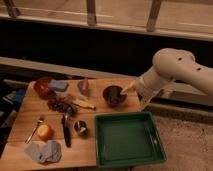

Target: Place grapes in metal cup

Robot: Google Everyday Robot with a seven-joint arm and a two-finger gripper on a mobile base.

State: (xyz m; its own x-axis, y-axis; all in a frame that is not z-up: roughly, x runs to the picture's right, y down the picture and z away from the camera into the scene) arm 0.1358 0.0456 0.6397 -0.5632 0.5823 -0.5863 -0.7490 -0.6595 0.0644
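Note:
The grapes point(61, 105), a lumpy dark purple-red bunch, lie on the wooden table point(25, 112) left of its middle. The metal cup point(80, 128) stands upright a little in front and to the right of them, small and silver with a dark inside. My gripper point(125, 90) hangs at the end of the white arm point(172, 70), which reaches in from the right. It is over the right rim of a dark red bowl point(114, 95), far right of the grapes and behind the cup. It is open and holds nothing.
A green tray point(129, 138) takes up the table's front right. An orange-red bowl point(44, 87) and a blue block point(59, 86) are at the back left. An orange fruit point(45, 131), a spoon point(34, 130), a black tool point(66, 131) and grey cloths point(45, 150) lie at the front left.

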